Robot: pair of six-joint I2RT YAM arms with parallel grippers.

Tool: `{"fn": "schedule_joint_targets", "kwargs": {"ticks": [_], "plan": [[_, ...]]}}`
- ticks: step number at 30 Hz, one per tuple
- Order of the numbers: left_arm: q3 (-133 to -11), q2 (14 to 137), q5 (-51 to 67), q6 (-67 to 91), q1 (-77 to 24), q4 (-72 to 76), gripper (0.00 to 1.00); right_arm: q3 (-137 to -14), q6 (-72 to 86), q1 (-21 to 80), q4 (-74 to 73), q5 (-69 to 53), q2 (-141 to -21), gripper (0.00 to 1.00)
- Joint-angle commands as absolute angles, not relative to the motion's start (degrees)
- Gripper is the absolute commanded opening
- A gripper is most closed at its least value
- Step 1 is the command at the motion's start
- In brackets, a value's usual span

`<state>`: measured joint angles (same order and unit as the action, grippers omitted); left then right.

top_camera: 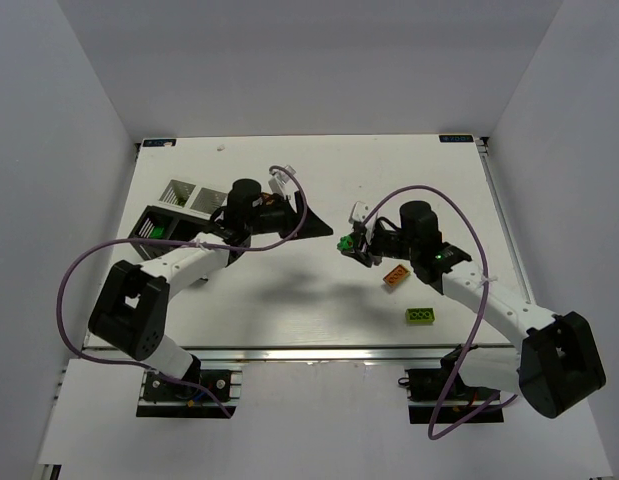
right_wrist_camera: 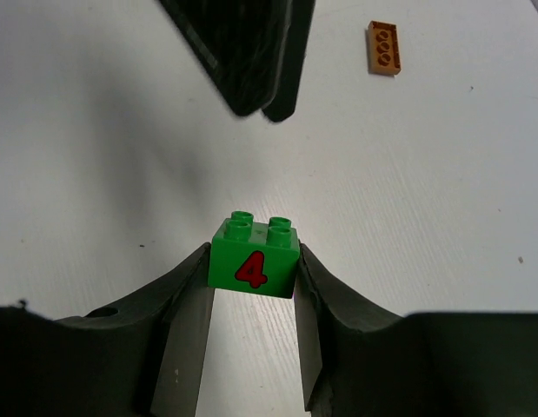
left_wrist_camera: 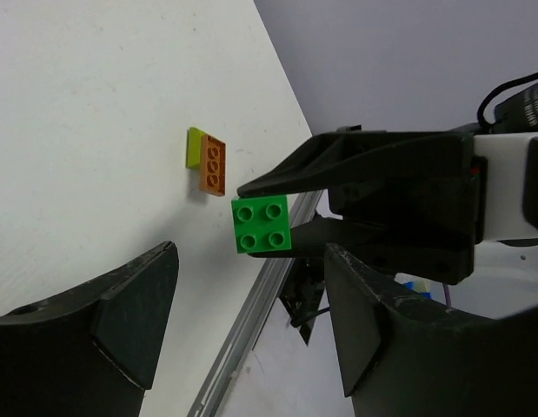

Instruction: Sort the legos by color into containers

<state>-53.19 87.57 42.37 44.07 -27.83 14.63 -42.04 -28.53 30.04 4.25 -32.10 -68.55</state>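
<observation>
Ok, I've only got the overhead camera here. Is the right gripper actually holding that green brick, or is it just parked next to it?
Observer: It's holding it. In the right wrist view the green brick is clamped by its side faces between the two fingers of the right gripper.
Operator: Any marking on it?
Observer: Yes, a red 4 is printed on the side facing that wrist camera, below four studs.
Operator: And is there anything in the left gripper?
Observer: No. In the left wrist view the left gripper is open with nothing between its fingers. The green brick shows beyond them, in the other arm's grip.
</observation>
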Motion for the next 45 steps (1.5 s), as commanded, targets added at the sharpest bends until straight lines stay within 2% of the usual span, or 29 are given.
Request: {"fn": "schedule_joint_targets", "kwargs": {"ticks": [1,13,23,28,35,45], "plan": [[-53.6,89.0,41.9,42.5,-29.7,14.5,0.77,-41.1,-25.4,30.2,10.3,-30.8,-67.1,0.00],[-54.2,92.4,43.8,42.9,-32.3,15.0,0.75,-39.6,-24.7,30.6,11.8,-36.7,-65.8,0.00],[-53.9,90.5,44.7,43.6,-32.6,16.4,0.74,-40.0,-26.8,33.6,10.7,-36.4,-67.3,0.00],[-53.9,90.4,45.4,43.9,-32.8,17.0,0.70,-40.4,-27.2,35.1,10.7,-35.4,-68.2,0.00],[-54.7,92.2,47.5,44.2,-33.7,16.5,0.53,-40.7,-27.2,36.5,11.6,-31.8,-68.8,0.00],[-55.9,92.3,47.5,42.5,-34.2,13.5,0.53,-40.3,-25.4,36.5,14.9,-24.7,-68.6,0.00]]}}
